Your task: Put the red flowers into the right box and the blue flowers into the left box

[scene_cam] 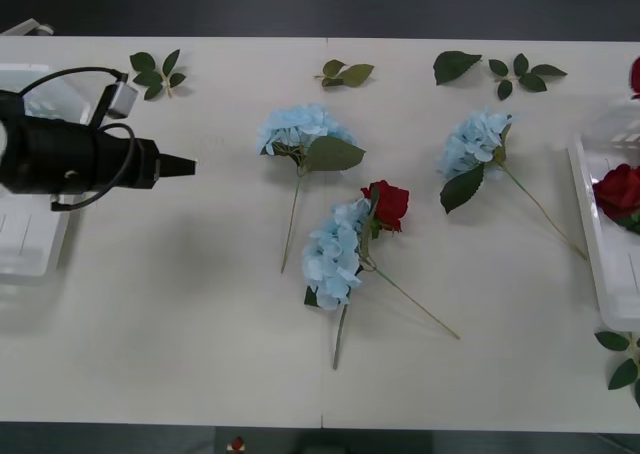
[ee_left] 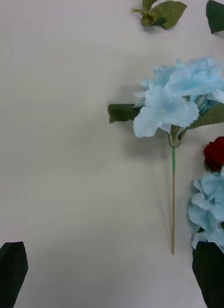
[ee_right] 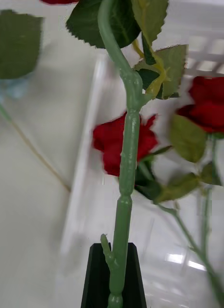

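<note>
One red rose (ee_right: 122, 144) hangs clamped by its stiff stem in our right gripper (ee_right: 114, 274); our left gripper (ee_left: 112, 269) gapes, empty.

Three blue flowers (scene_cam: 300, 134) and one red flower (scene_cam: 388, 204) flat mid-table.
</note>
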Controlling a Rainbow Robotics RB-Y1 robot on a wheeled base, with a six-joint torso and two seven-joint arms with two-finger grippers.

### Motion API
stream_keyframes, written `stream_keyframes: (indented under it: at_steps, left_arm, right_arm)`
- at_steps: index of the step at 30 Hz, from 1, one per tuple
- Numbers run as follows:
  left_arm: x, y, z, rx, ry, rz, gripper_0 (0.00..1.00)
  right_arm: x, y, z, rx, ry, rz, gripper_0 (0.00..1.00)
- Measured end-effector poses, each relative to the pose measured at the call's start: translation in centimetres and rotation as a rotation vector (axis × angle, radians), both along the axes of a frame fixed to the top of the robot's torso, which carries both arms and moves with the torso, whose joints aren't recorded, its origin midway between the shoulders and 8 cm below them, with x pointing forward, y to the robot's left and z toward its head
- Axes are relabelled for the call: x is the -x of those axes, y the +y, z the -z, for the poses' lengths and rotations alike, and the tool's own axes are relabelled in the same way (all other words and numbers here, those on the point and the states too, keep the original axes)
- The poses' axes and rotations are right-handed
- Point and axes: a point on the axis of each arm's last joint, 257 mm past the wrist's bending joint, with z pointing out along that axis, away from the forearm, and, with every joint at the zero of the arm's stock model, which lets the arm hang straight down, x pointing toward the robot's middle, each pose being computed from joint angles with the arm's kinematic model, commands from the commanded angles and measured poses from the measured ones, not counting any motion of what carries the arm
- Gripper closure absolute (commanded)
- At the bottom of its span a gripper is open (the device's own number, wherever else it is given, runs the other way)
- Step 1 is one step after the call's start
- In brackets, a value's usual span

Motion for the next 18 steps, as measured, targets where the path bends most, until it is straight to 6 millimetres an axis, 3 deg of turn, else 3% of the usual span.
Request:
stream_keyframes:
  at_steps: [4,9,12,18]
  left_arm:
    - [-2.9,-2.6,1.0,0.0,-0.019,-0.015,0.0]
    - [-5.2,-5.7,3.2,-0.039,-0.028,-0.026,0.0]
    - [-5.9,-8.0,4.4,-0.08,-0.038,-0.01,0.0]
    - [-6.2,-12.1,5.5,-0.161,-0.084,0.04,0.0]
  right_arm:
    - [1.1,-5.3,0.2,0.108,0.024,0.058,1.0]
    - [2.2,-9.7,0.4,0.182,0.039,0.122,1.0]
    - [2.5,-10.6,1.7,0.18,0.048,0.149,1.0]
    - [2.8,-10.4,5.8,0.123,0.068,0.191,1.0]
